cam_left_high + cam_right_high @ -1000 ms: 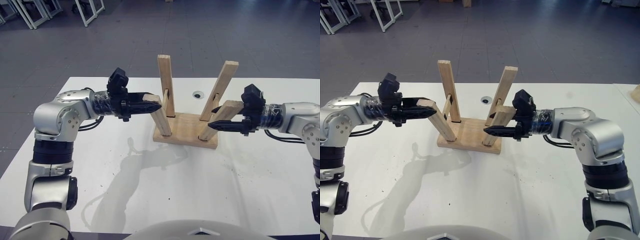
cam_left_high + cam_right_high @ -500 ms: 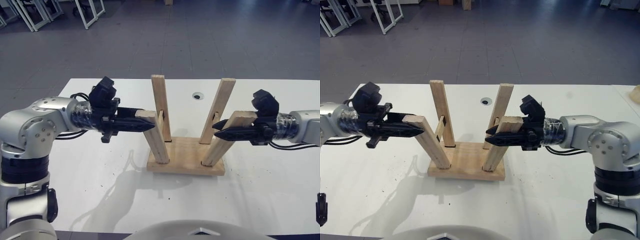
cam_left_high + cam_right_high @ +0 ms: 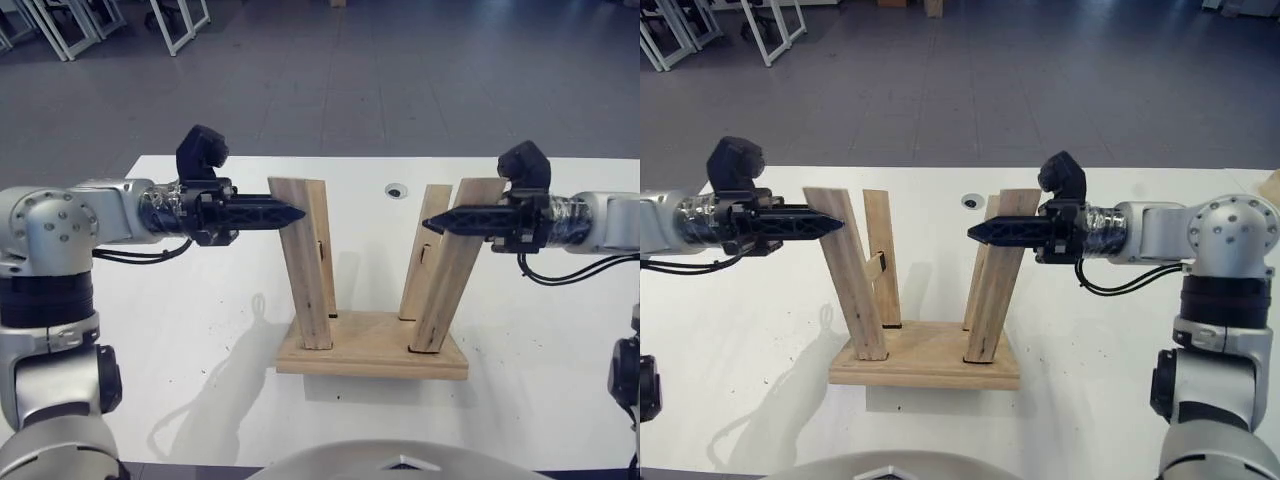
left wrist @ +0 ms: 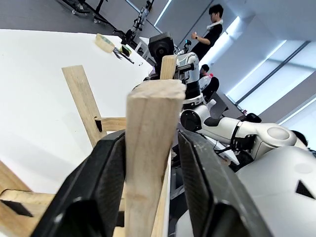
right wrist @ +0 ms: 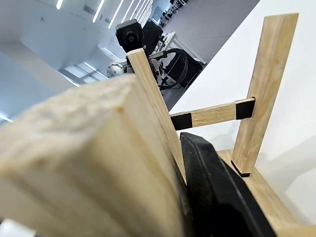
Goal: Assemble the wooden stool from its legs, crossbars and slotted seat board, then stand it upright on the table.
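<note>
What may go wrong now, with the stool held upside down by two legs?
The jaws hold only the top ends of the left near leg and right near leg; the stool could slip or tilt. Uneven pulling could loosen the legs from the seat board.

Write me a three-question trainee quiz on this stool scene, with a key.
1. True or false: the seat board is the highest part of the stool.
2. Multiple choice: the left gripper is shut on A) a crossbar, B) the top of the near left leg, C) the edge of the seat board.
3. Short answer: which part does the right gripper hold?

Key: 1 false, it is the lowest part and the legs point up from it. 2 B. 3 the top of the near right leg.
</note>
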`<state>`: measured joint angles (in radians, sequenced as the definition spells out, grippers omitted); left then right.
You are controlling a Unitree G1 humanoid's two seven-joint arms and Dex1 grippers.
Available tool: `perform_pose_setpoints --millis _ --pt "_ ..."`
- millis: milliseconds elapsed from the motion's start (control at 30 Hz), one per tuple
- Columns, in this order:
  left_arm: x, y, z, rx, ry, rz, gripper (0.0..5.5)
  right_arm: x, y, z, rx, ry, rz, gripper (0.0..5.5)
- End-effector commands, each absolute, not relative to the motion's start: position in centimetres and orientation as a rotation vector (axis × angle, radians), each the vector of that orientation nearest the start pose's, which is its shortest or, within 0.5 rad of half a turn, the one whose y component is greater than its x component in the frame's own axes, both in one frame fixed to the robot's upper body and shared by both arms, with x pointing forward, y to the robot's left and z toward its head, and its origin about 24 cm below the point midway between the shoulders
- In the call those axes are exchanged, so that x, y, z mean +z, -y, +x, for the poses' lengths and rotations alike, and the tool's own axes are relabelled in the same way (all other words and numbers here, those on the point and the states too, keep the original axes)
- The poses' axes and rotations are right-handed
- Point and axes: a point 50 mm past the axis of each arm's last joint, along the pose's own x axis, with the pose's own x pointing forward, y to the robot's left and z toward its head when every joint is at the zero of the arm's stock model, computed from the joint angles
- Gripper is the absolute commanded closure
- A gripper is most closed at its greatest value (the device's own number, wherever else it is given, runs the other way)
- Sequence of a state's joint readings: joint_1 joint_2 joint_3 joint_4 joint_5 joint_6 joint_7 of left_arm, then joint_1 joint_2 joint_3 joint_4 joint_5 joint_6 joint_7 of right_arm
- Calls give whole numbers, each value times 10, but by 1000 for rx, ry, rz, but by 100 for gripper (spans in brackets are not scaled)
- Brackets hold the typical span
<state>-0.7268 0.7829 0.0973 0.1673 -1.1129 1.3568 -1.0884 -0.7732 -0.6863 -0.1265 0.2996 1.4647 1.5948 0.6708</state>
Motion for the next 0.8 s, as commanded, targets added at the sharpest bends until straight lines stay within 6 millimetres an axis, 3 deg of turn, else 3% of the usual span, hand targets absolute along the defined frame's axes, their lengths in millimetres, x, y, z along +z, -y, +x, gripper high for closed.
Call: perform_pose_setpoints --millis 33,167,333,567,700,800 --pt "210 -190 316 -1316 -589 -729 318 199 170 306 1284 -804 895 333" --pt "197 -192 331 -1231 -621 -796 244 185 175 322 1163 -813 929 249" --pt "173 -218 346 -1011 -611 -806 165 171 195 331 1033 -772 926 142" --pt "155 -249 353 -809 -549 -782 165 155 213 335 932 -755 871 142" --pt "161 -272 343 -797 -497 -726 165 156 236 331 870 -714 830 142" --pt "168 -301 321 -772 -438 -682 165 165 266 312 848 -684 799 142"
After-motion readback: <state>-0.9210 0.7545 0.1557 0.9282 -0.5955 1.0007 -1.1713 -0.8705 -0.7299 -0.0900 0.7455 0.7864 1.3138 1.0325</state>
